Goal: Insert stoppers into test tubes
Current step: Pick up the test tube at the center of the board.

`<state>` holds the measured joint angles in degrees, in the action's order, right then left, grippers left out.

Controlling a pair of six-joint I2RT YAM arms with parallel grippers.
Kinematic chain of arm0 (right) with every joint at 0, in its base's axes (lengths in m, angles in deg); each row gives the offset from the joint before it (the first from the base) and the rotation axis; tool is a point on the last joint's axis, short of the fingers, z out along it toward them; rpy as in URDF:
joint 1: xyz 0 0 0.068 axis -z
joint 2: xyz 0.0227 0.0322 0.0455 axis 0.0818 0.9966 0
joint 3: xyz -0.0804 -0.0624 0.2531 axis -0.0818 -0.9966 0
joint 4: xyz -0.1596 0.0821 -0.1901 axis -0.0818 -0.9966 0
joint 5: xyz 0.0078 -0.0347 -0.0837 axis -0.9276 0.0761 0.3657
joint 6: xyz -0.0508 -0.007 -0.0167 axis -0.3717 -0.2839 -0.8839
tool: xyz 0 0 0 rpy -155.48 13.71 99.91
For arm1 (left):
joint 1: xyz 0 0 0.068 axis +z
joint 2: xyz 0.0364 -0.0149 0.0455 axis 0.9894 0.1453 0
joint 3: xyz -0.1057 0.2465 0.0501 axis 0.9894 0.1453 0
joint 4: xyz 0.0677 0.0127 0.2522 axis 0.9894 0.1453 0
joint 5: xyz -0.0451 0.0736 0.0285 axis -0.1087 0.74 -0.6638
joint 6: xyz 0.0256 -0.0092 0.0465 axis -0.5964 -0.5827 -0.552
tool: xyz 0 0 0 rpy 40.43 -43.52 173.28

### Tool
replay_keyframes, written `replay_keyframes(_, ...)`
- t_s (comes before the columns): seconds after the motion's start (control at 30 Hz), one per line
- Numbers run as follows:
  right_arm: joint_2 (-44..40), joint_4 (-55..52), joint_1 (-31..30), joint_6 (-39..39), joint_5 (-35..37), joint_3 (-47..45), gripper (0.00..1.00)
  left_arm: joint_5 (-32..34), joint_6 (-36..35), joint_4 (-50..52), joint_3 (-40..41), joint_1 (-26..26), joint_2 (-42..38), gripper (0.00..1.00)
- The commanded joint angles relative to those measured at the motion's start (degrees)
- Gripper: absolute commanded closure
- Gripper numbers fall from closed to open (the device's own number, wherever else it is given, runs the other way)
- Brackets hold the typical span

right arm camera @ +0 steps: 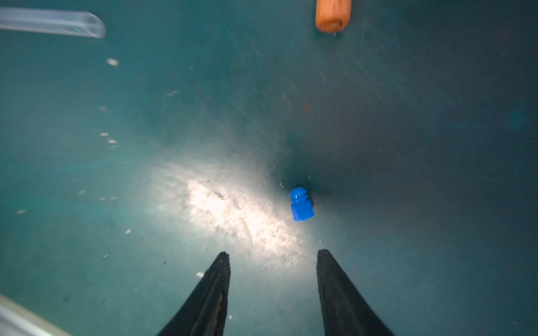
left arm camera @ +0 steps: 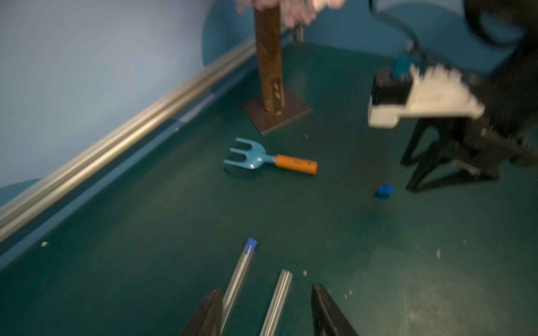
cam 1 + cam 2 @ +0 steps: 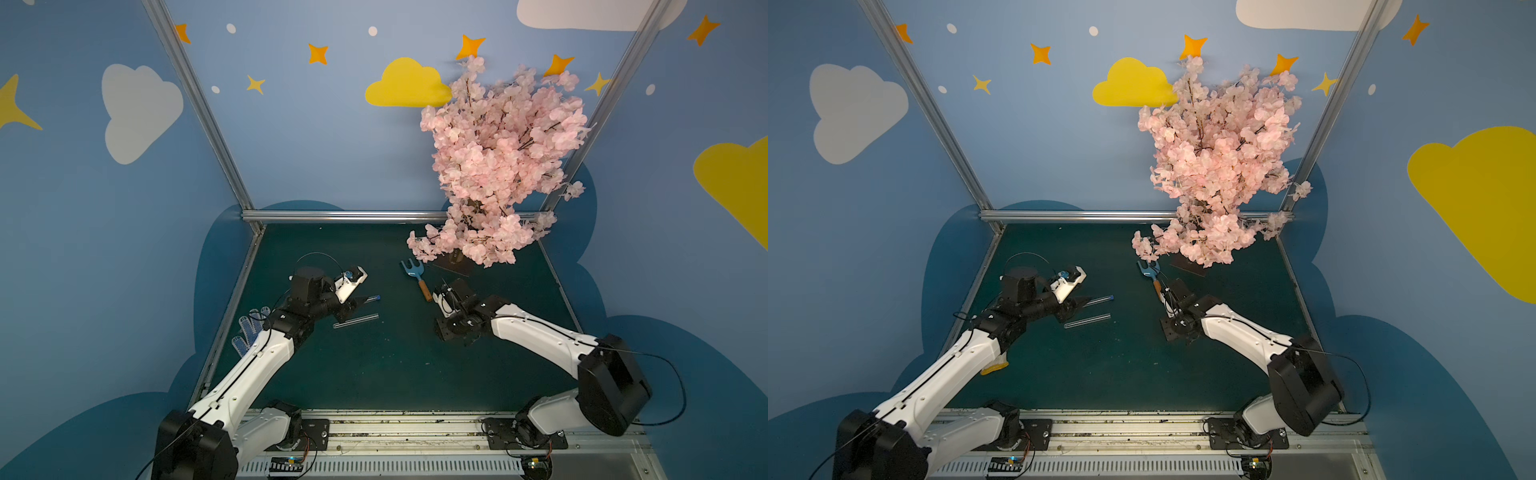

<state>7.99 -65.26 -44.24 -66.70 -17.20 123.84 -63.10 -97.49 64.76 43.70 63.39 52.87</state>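
Capped tube (image 3: 368, 298) done; loose stopper (image 1: 302, 204) awaits the open tube (image 3: 356, 321).
Both tubes lie side by side at about nine o'clock on the mat (image 3: 374, 374), the left gripper (image 2: 266, 287) half open astride them, clamping neither, likely ready to steady the open one. The stopper lies near four o'clock, beside the garden fork (image 3: 413, 272) handle; the right gripper (image 1: 273, 253) hangs over it, jaws apart and empty, lined up for a pick.

Bare mat (image 1: 407, 232) around loose stopper (image 1: 302, 203); garden fork (image 2: 269, 158) nearby, tree base (image 2: 276, 112) behind fork.
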Motion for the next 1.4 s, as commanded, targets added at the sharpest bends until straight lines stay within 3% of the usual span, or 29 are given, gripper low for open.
replay_keyframes(0.0,-4.3,0.8,0.0,1.4,-1.9,-2.3,0.51,-0.8,-12.0,12.2,-1.5,-1.7,4.8,0.50)
replay_keyframes(0.3,-14.5,-0.6,0.3,1.9,-3.7,-5.3,0.51,6.7,-21.2,28.2,-14.2,-2.0,23.1,0.53)
replay_keyframes(0.6,-17.6,-1.8,0.4,2.0,-4.6,-5.7,0.51,10.9,-24.6,30.7,-19.5,-2.3,32.6,0.55)
replay_keyframes(1.37,-18.6,-4.0,0.8,2.0,-5.2,-5.9,0.51,16.8,-24.8,30.3,-22.8,-3.4,43.1,0.66)
